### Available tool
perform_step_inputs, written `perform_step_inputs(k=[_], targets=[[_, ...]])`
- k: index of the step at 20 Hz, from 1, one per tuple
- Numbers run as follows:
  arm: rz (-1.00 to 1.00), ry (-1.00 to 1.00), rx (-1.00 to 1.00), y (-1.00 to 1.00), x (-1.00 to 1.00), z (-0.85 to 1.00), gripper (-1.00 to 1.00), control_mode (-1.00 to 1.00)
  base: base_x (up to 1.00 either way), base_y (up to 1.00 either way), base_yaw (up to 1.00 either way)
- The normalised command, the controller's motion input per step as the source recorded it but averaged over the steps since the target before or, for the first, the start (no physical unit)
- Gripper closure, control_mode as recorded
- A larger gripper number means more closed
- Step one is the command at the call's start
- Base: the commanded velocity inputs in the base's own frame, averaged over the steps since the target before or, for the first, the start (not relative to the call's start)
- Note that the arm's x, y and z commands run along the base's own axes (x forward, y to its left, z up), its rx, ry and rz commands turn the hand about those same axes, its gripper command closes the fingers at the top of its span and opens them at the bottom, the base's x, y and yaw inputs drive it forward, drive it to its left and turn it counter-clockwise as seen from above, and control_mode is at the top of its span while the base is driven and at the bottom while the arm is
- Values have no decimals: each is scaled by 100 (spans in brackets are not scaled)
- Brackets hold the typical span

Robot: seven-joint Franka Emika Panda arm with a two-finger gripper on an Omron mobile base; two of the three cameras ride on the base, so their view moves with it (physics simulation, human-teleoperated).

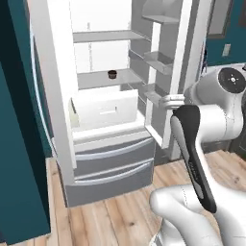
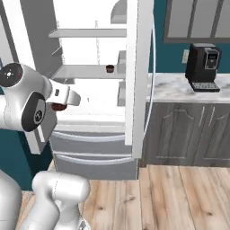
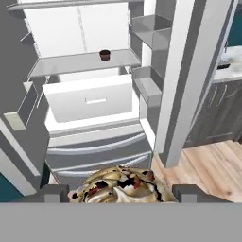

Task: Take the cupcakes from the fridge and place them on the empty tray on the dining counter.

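I see my end effector (image 3: 122,191) clamped on one cupcake (image 3: 120,185), the second cupcake (image 3: 105,55) straight ahead on the fridge (image 3: 142,118) shelf.

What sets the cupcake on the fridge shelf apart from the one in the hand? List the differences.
Place: the shelf cupcake stands inside the open fridge. The held cupcake sits between the fingers of the hand, out in front of the fridge.
Look: the shelf cupcake, seen from afar, reads as plain dark brown. The held cupcake, seen close from above, shows a tan-and-dark marbled top.
Shared: both are small and round.
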Motion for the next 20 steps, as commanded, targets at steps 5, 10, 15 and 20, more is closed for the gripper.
perform_step_inputs(k=[5,10,15,20], targets=[[0,0,0,0,0,0,100,100,-29,-15,-80],[0,0,0,0,0,0,100,100,-9,-30,-85],[0,0,0,0,0,0,100,100,-4,-43,-86],[0,0,0,0,0,0,100,100,-5,-54,-84]])
